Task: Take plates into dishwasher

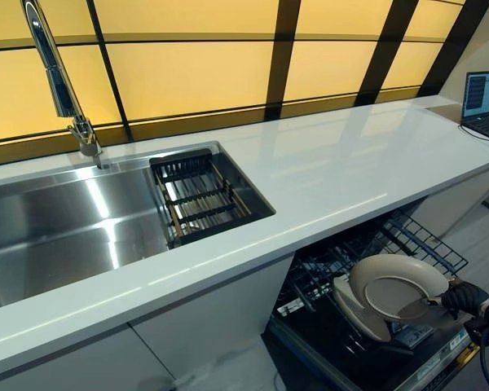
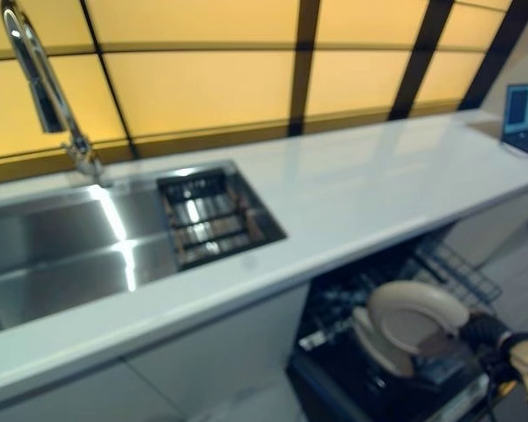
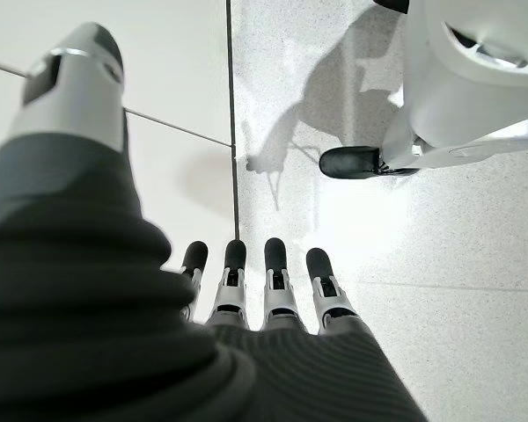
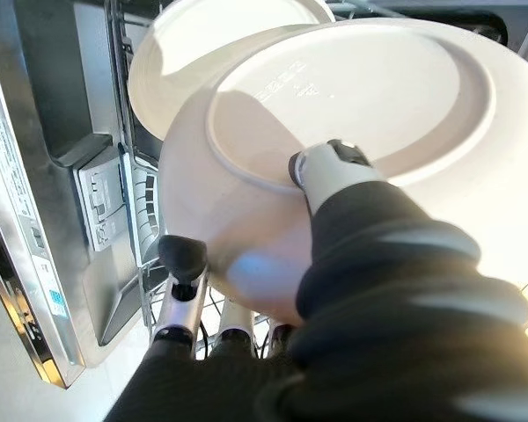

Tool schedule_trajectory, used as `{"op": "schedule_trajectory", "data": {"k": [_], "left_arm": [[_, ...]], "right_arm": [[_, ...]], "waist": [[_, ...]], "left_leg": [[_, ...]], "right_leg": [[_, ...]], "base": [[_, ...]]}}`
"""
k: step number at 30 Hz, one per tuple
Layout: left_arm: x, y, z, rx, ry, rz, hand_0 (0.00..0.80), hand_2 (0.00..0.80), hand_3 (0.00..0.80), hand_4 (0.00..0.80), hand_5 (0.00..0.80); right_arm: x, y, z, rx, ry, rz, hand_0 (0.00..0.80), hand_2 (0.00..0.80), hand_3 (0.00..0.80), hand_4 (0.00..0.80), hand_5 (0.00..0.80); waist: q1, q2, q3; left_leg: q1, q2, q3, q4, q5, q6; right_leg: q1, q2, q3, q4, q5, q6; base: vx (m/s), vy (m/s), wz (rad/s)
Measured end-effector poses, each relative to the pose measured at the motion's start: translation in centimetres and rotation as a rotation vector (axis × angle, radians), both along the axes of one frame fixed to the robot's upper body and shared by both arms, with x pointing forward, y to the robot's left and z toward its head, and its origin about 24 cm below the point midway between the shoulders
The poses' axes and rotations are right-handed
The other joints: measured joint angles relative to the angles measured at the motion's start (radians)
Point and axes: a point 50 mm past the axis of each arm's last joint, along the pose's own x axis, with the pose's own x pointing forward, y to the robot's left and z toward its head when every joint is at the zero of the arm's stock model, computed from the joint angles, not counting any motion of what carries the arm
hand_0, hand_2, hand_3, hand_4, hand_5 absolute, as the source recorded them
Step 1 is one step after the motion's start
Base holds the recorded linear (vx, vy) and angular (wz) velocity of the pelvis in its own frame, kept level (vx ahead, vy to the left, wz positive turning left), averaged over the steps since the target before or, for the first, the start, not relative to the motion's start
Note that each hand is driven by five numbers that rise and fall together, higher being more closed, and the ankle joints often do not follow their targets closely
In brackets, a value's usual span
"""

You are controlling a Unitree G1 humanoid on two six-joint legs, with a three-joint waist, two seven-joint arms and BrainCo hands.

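Left hand: only the left wrist view has it (image 3: 246, 290), fingers straight and relaxed above pale speckled floor (image 3: 475, 246), nothing in it.
Faucet: chrome, rising at the far left of the counter (image 1: 61, 81), behind the sink.
Sink: stainless basin (image 1: 57, 228) set into the counter, with a dark wire basket (image 1: 204, 195) in its right end.
Counter: glossy white (image 1: 350, 163), running right to a laptop (image 1: 481, 102) at the far corner; glowing amber panels with dark frames behind it.
Dishwasher: below the counter on the right, door down, wire rack (image 1: 407, 240) pulled out.
Plate: pale, tilted on edge over the rack (image 1: 395, 285), a second plate (image 1: 354, 314) just behind it.
Right hand: the eye view shows only the dark cover at the plate's rim (image 1: 464, 297); the right wrist view adds the grip, thumb on the plate's underside and fingers curled beneath the rim, pinching it.
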Motion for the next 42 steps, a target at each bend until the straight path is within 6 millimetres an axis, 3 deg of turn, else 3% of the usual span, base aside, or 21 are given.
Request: {"op": "schedule_trajectory", "data": {"k": [18, 22, 28, 42], "left_arm": [[0.0, -0.2, -0.1, -0.006, -0.001, 0.0, 0.0, 0.0, 0.0, 0.0, 0.0], [0.1, -1.0, -0.3, -0.023, -0.005, 0.005, 0.0, 0.0, 0.0, 0.0, 0.0], [0.2, -2.2, -0.6, -0.046, -0.02, 0.006, 0.0, 0.0, 0.0, 0.0, 0.0], [0.5, -3.2, -0.8, -0.062, -0.02, -0.03, 0.0, 0.0, 0.0, 0.0, 0.0]], "right_arm": [[0.6, -0.2, 0.4, -0.054, -0.084, -0.092, 0.8, 0.8, 0.8, 0.8, 0.8], [1.3, 1.2, -0.9, -0.028, -0.146, -0.146, 0.8, 0.8, 0.8, 0.8, 0.8], [1.5, 4.4, -4.5, 0.052, -0.106, -0.122, 0.8, 0.8, 0.8, 0.8, 0.8], [2.9, 5.1, -5.3, -0.3, -0.031, -0.048, 0.8, 0.8, 0.8, 0.8, 0.8]], "waist": [[0.0, 0.001, 0.003], [0.001, 0.003, 0.005], [0.016, 0.026, 0.02], [0.038, 0.037, 0.023]], "left_leg": [[0.0, 0.0, 0.0, 0.0, 0.0, 0.0], [0.0, 0.0, 0.0, 0.0, 0.0, 0.0], [0.0, -0.002, -0.001, 0.0, 0.0, 0.0], [0.016, 0.0, -0.004, 0.001, -0.004, 0.007]], "right_leg": [[0.0, 0.0, 0.0, 0.0, 0.0, 0.0], [0.0, 0.0, 0.001, 0.0, 0.0, 0.0], [0.0, -0.001, 0.001, 0.0, 0.003, -0.004], [0.015, -0.001, 0.0, 0.0, 0.0, 0.0]], "base": [[-0.001, 0.002, 0.0], [-0.011, 0.049, 0.0], [-0.013, 0.034, 0.0], [-0.001, 0.002, 0.0]]}}
